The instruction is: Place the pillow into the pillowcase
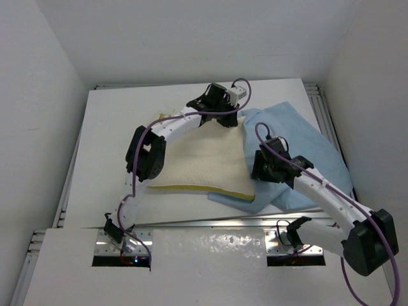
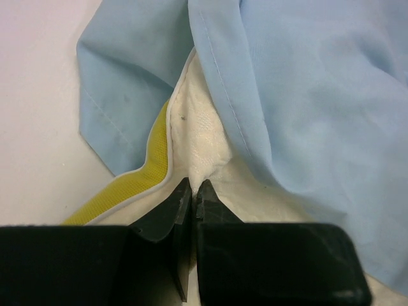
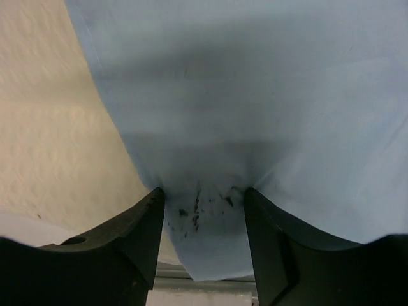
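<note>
Left claw (image 2: pixel 192 194): jaws pressed together at the far edge of the pillow (image 2: pixel 199 131), pinching a small fold of its cream cover, to judge by the puckers running out from the tips. Yellow edge band (image 2: pixel 153 159) runs off just to the left of the pinch. Pillowcase (image 2: pixel 299 102) hem (image 2: pixel 220 76) lies across the pillow right beside the claw, with blue cloth also showing beneath that corner, so the corner looks to sit inside the opening. Right claw (image 3: pixel 204 220): jaws spread, a tongue of blue pillowcase cloth lying between them and brushing both; not closed on it. From above, the pillow lies flat mid-bench (image 1: pixel 108 127), the case heaped over its right end and trailing off toward the right edge. Progress, my estimate: early to middle. Only the right end is covered; most of the cream top and the near yellow edge are bare. Left to do: get a grip on the hem, draw the case leftward over the full length, and settle the corners.
</note>
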Controlling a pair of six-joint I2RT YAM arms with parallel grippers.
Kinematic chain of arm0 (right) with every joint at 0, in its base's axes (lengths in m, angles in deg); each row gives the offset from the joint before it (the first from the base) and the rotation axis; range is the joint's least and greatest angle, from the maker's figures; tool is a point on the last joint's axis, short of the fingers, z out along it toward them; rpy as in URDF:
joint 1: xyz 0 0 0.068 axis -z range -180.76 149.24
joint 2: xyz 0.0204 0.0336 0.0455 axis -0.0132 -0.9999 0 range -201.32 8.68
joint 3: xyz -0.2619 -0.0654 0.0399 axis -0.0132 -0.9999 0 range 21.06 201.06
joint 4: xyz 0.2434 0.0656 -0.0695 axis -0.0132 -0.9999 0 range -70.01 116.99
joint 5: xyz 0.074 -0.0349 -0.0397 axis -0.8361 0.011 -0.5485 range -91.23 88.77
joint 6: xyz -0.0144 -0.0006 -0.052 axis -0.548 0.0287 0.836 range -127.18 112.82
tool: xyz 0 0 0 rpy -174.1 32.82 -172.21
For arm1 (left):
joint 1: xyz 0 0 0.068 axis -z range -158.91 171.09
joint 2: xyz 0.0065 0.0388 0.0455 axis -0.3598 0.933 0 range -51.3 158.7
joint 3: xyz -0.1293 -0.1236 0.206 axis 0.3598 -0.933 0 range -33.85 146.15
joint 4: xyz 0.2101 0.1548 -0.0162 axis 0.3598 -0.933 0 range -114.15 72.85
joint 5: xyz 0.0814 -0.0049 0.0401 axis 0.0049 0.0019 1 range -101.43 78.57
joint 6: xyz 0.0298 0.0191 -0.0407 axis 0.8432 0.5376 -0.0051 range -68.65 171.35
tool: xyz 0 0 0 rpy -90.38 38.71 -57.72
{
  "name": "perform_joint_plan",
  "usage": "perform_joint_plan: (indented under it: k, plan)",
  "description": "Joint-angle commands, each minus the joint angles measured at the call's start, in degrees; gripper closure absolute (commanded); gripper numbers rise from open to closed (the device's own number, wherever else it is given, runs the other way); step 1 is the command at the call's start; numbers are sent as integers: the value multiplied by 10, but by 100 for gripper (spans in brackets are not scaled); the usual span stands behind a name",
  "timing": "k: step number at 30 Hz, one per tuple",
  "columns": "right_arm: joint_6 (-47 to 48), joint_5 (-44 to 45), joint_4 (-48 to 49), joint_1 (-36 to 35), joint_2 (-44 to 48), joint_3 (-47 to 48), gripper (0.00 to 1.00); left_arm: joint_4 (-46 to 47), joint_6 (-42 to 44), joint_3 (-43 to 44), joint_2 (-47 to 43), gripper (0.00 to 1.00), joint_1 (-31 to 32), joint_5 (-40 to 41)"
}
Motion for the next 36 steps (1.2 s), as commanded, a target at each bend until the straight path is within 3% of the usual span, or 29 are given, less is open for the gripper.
perform_joint_plan:
  k: [1, 4, 6, 8, 9, 10, 16, 22, 28, 31, 35, 36]
  plan:
    - [-45, 3, 57, -23, 31, -19, 47, 24, -4, -1, -36, 100, 14, 9]
    - [-49, 2, 59, -30, 23, -26, 48, 22, -6, -2, -37, 100, 18, 16]
    - [-56, 3, 64, -32, 20, -40, 58, 22, -8, -3, -39, 100, 19, 24]
    - [-60, -6, 75, -35, 20, -48, 77, 21, -9, -3, -40, 100, 20, 33]
    - [-63, -9, 77, -37, 20, -52, 96, 22, -13, -2, -41, 100, 21, 38]
    - [-62, -10, 78, -41, 19, -52, 100, 23, -16, -2, -41, 100, 22, 45]
    - [-59, -61, 124, -107, 20, -38, 100, 24, -45, 10, -38, 100, 22, 121]
    - [-138, -105, 230, -118, 62, -54, 100, 27, -54, 13, -37, 100, 21, 154]
    - [-179, -89, 196, -118, 15, -82, 100, 29, -60, 21, -34, 100, 19, 168]
    - [-179, -102, 132, -118, -29, -74, 81, 28, -60, 24, -36, 100, 18, 174]
    - [-167, -79, 65, -118, -1, -34, 30, 26, -61, 23, -37, 100, 15, 169]
    - [-165, -65, 45, -118, 13, -21, 25, 25, -60, 21, -38, 100, 14, 167]
